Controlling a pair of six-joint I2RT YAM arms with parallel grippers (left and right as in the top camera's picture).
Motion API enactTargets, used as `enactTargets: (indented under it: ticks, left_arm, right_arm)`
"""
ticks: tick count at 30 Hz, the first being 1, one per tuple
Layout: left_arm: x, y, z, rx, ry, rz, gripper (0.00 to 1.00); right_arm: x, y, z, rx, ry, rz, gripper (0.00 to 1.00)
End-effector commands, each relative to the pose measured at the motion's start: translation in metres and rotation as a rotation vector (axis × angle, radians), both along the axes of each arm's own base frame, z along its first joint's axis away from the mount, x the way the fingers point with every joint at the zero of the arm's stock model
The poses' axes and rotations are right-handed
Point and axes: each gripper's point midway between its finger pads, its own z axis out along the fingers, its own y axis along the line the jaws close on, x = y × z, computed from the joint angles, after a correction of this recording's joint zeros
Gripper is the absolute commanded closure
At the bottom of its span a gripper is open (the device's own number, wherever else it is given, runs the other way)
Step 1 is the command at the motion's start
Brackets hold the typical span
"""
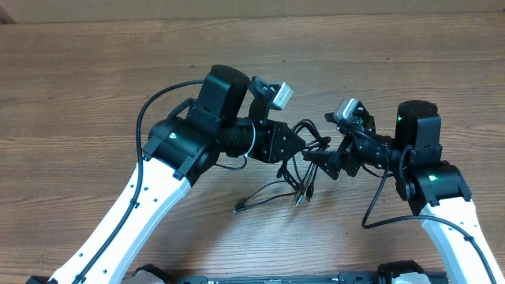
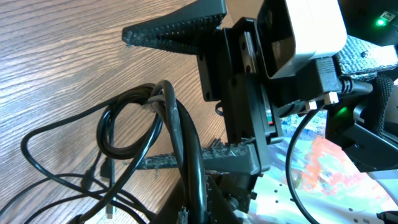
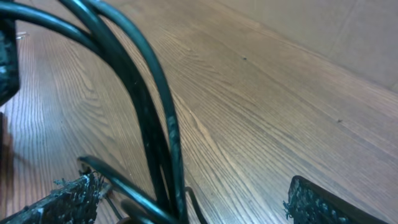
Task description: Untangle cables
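right gripper [image 3: 194, 186] fingers [image 3: 62, 202] stood wide apart, gripping nothing. the cables [image 3: 149, 112] passed between them, close to one finger. left gripper [image 1: 303, 146] was closed on the cables, with that part of the bundle raised. loose plug ends hung above the table [image 1: 95, 95] between both arms.

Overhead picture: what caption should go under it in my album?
Over a wooden table, the left gripper pinches the tangled black cables and the right gripper stands open around them.

Glossy black rubbery cables [image 2: 180, 143], matt wood-grain table [image 3: 261, 106], rough black pincer pads [image 3: 62, 202]
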Motion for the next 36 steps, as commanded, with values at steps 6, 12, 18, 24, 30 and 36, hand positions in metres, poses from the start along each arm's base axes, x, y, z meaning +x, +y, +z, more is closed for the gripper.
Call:
enactTargets:
  ticks: [6,12,18,24,30,36]
  left_arm:
    - [-0.015,-0.015,0.015,-0.046,-0.012,-0.059,0.96]
    - [-0.003,-0.01,0.009,-0.005,-0.01,0.025,0.96]
    - [0.008,-0.005,0.003,0.038,-0.032,0.087,0.96]
    - [0.018,0.003,-0.006,0.094,-0.05,0.149,0.96]
    - [0.041,0.019,-0.013,0.158,-0.045,0.321,0.96]
    - [0.055,0.031,-0.016,0.186,-0.043,0.418,0.96]
  right_arm:
    - [0.008,0.001,0.003,-0.004,-0.01,-0.006,0.21]
    - [0.005,0.003,0.005,0.022,0.008,0.004,0.43]
    - [0.001,0.007,0.008,0.046,0.014,0.033,0.84]
    - [-0.005,0.01,0.009,0.067,0.033,0.062,0.9]
    - [-0.011,0.011,0.005,0.072,0.067,0.073,0.95]
    - [-0.018,0.016,0.01,0.107,0.072,0.117,0.91]
